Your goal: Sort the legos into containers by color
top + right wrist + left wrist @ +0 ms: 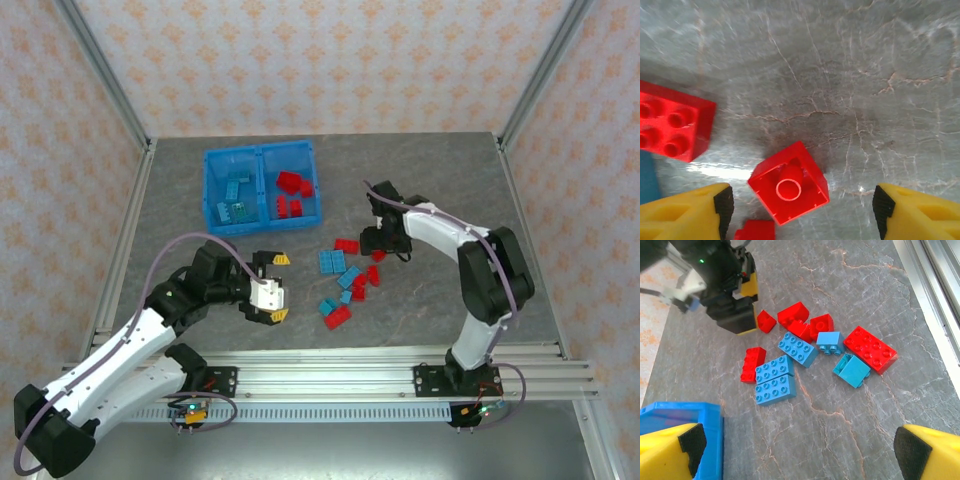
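Note:
Loose legos lie mid-table: red ones [347,246] and teal ones [330,262], among them a long red brick [871,349] and two teal bricks side by side [774,379]. The blue bin [262,150] stands behind them, with teal bricks [234,196] in its left container and red bricks [293,190] in its right. My right gripper [385,245] [802,206] hangs open over a square red brick [789,189]. That brick lies hollow side up between the pads [724,205] and touches neither. My left gripper [272,285] [801,450] is open over bare table to the left of the pile.
In the left wrist view the bin's near corner [690,415] sits by my left finger and the right arm's gripper [732,305] stands beyond the pile. A metal rail [400,360] runs along the near edge, and frame posts [120,110] stand at the back corners.

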